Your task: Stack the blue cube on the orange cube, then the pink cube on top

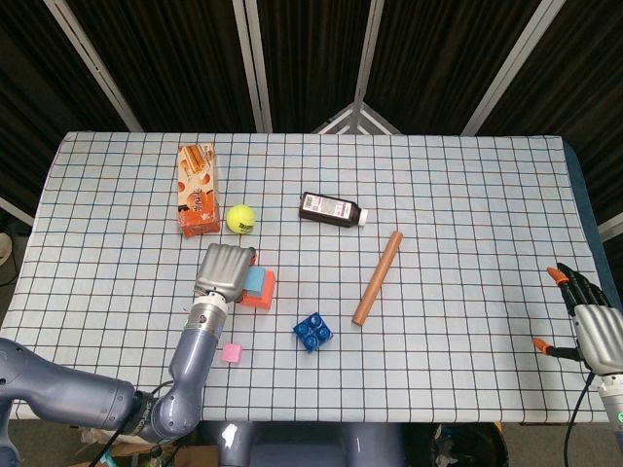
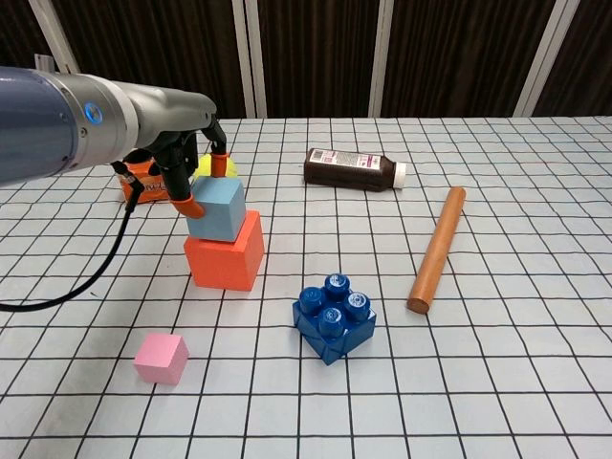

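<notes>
Toward the table's [image 2: 535, 382] front-left, the left hand [image 2: 186, 158] grips a light-blue foam cube [image 2: 216, 209] resting atop the orange foam cube [image 2: 226, 252]. Small pink foam cube [image 2: 161, 359] sits nearer the front edge, apart. Right hand [image 1: 592, 326] hangs off the right edge, fingers spread, holding nothing.
</notes>
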Action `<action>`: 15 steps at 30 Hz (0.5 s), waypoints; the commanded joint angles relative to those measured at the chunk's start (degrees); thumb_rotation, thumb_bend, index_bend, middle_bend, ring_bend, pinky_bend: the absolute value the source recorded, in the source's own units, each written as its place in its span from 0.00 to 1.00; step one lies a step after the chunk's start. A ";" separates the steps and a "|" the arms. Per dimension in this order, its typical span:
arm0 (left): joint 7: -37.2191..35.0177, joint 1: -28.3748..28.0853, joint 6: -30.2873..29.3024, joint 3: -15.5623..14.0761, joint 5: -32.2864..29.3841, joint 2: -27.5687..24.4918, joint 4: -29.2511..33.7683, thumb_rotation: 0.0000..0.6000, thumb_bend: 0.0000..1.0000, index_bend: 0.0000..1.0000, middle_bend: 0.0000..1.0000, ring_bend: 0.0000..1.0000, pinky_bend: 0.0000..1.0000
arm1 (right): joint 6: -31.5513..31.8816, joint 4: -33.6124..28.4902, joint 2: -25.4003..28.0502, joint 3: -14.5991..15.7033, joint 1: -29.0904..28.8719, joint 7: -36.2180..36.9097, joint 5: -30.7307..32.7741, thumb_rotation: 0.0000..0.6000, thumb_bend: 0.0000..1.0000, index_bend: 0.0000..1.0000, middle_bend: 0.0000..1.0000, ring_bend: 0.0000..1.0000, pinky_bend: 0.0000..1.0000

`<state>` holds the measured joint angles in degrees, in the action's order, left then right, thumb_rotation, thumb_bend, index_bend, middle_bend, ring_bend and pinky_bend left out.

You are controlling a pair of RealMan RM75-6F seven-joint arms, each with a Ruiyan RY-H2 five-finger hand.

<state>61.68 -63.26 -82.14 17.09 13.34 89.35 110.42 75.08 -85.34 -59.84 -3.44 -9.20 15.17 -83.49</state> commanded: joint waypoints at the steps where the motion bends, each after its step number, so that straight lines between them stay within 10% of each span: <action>1: -0.06 -0.03 0.18 -0.07 0.06 0.10 -0.25 1.00 0.34 0.44 0.80 0.75 0.82 | -0.02 0.00 0.00 -0.02 -0.01 -0.04 0.04 1.00 0.13 0.00 0.01 0.06 0.13; 15: -0.03 -0.01 0.40 -0.41 -0.05 0.19 -0.93 1.00 0.34 0.44 0.80 0.75 0.82 | -0.30 -0.10 -0.12 -0.01 -0.16 -0.59 0.14 1.00 0.13 0.00 0.01 0.06 0.13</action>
<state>61.67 -63.29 -81.73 16.70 13.26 89.54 109.47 74.78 -85.44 -59.96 -3.45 -9.36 14.59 -83.35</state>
